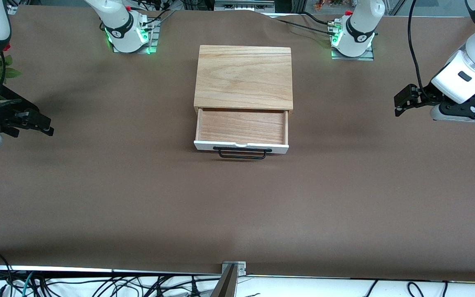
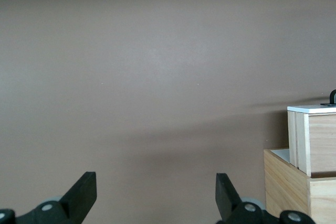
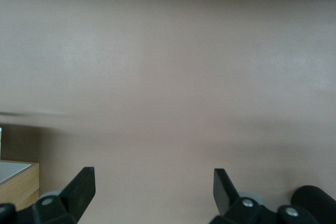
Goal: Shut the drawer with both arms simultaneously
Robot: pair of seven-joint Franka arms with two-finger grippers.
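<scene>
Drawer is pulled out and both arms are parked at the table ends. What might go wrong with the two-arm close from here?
The left gripper and right gripper start apart from the drawer, so uneven arrival could skew it and jam it. The box looks loose on the table; a push may slide it toward the bases. Open fingers might catch the black handle.

no readable text, labels, or numbers

One wooden box (image 1: 243,77) is sitting on one brown table (image 1: 138,198), with one drawer (image 1: 241,128) sticking out, carrying one black handle (image 1: 242,153). Two arms are showing, each bearing one gripper: left gripper (image 1: 398,108), right gripper (image 1: 48,128).
</scene>
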